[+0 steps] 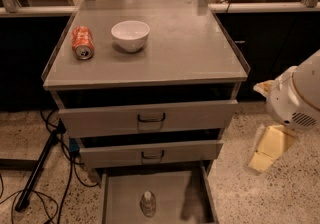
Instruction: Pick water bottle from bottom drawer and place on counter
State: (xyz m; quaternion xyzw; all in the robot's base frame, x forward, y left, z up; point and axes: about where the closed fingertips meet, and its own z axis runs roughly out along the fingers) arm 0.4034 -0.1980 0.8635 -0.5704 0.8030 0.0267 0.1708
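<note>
An orange soda can (82, 43) lies sideways beside a white bowl (130, 35); black cables (64, 183) trail on the floor (260, 198).

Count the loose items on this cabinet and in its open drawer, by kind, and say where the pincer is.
Orange can: 1, on the counter
White bowl: 1, on the counter
Water bottle: 1, in the bottom drawer
Total: 3
The pincer hangs off to the right of the bottom drawer, touching nothing.

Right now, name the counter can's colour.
Orange and white can, camera view. The gripper hangs right of the drawers.
</note>
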